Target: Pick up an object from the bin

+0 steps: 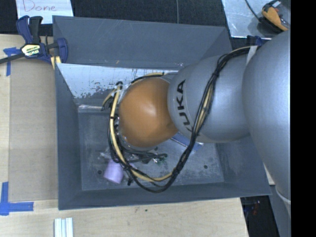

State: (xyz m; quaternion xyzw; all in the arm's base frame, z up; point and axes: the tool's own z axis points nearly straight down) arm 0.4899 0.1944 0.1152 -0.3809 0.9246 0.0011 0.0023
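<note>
Bin (69, 147) of grey metal, viewed from above, w/ sloped walls & flat scuffed floor. Nearest, at approx 7 o'clock on floor, close to front wall: small pale-purple piece (113, 172), stubby, roughly cylinder-shaped, lying loose. Just beside it toward 3 o'clock: loop of yellow & black cables (159, 184), part of robot, sagging low over floor near front wall, then running up along arm. A few tiny pale scraps (101, 156) at 12 o'clock of purple piece, too small to identify. Just past those, near floor centre: dark parts of gripper (132, 158) poking out beneath wrist cover, near purple piece toward 1 o'clock. Hand state: can't tell whether spread or pressed together, being mostly hidden from above. Can't tell either if touching purple piece. Over gripper: round orange wrist cover (143, 113), dome-like, above mid-floor. Joined at its 3 o'clock side to silver arm (217, 100) w/ dark lettering "UKA" readable, reaching in from 3 o'clock & crossing bin wall there. Bluish sliver (181, 140) peeking from below arm, approx 3 o'clock of floor; kind unclear. Farthest: back wall at 12 o'clock w/ white scrape marks (98, 86) toward its 9 o'clock end.
</note>
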